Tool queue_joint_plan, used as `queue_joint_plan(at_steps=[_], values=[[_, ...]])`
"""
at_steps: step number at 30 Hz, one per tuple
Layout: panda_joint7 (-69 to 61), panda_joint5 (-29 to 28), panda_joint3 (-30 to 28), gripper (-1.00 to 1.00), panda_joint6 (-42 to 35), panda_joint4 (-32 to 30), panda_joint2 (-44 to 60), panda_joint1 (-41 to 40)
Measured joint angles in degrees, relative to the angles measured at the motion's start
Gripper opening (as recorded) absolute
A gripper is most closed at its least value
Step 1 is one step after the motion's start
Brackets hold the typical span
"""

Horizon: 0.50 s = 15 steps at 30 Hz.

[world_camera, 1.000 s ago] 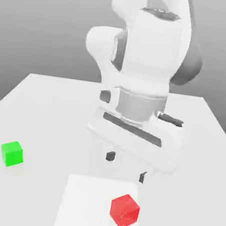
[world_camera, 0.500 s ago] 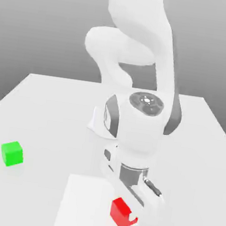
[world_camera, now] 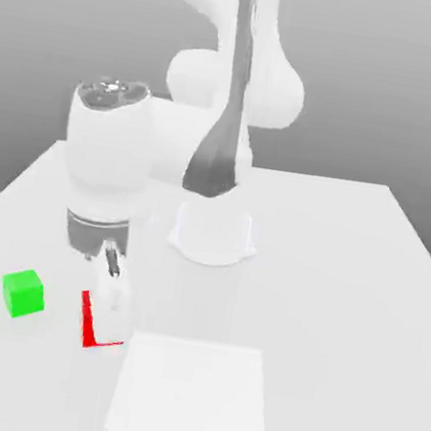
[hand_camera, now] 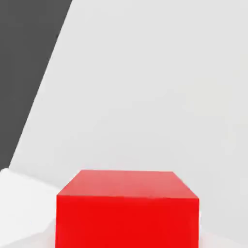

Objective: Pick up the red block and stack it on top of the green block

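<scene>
The red block (world_camera: 88,323) is in my gripper (world_camera: 108,324), whose fingers are shut on it; the white hand covers most of the cube. It sits low over the table, just to the exterior view's right of the green block (world_camera: 23,292), with a small gap between the two cubes. The green block rests on the table near its left edge in the exterior view. The hand view has the red block (hand_camera: 127,208) close up, with the pale table beyond it.
A flat white square patch (world_camera: 189,399) lies on the grey table (world_camera: 342,305) in front of the robot's base (world_camera: 213,234). My arm's bulky links (world_camera: 111,161) hang above the green block's side of the table.
My gripper closed on the red block over the white patch and carried it toward the exterior view's left, to beside the green block. The green block has stayed put.
</scene>
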Motion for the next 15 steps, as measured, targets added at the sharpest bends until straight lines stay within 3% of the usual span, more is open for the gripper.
queue_joint_plan(at_steps=[6,11,12,15], values=[[-10.02,1.85,-7.58,-1.0,-0.77,-3.25,-4.26,-11.23],[-12.71,4.36,-7.69,-1.0,7.81,-3.2,4.41,-11.91],[-13.14,4.95,-7.37,1.0,9.62,-3.12,6.3,-12.07],[-13.14,4.95,-7.37,1.0,9.62,-3.12,6.3,-12.07]])
